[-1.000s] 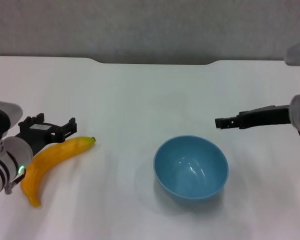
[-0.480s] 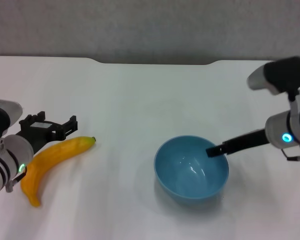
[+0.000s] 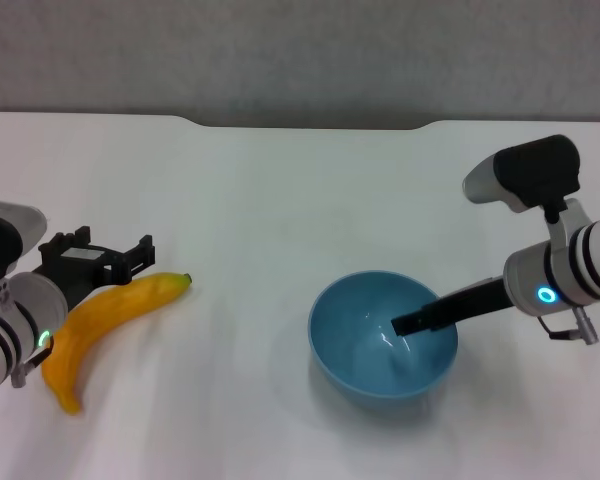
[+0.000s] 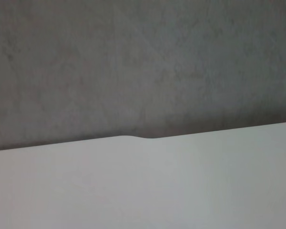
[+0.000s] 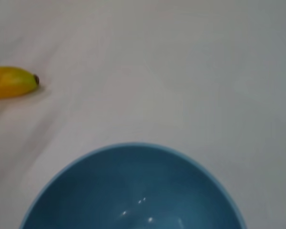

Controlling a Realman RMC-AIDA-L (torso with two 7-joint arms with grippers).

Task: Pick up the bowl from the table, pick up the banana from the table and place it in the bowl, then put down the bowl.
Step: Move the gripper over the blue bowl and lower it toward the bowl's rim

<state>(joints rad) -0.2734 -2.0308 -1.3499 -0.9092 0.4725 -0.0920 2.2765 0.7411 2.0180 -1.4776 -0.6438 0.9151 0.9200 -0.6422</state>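
Note:
The light-blue bowl [image 3: 365,350] stands upright on the white table [image 3: 280,200], right of centre. My right gripper [image 3: 405,324] reaches in from the right over the bowl's right rim, and its dark tip is inside the bowl. The right wrist view shows the bowl [image 5: 133,191] close below and the banana's dark-tipped end [image 5: 12,82] farther off. The yellow banana [image 3: 110,318] lies on the table at the left. My left gripper [image 3: 95,258] is open and empty, just behind the banana's middle.
A dark notch [image 3: 310,124] is cut in the table's far edge, with a grey wall behind. The left wrist view shows only bare tabletop [image 4: 143,191] and that wall.
My right gripper has moved left and down, from beside and above the bowl to over its right rim and into it. The left arm, banana and bowl have not moved.

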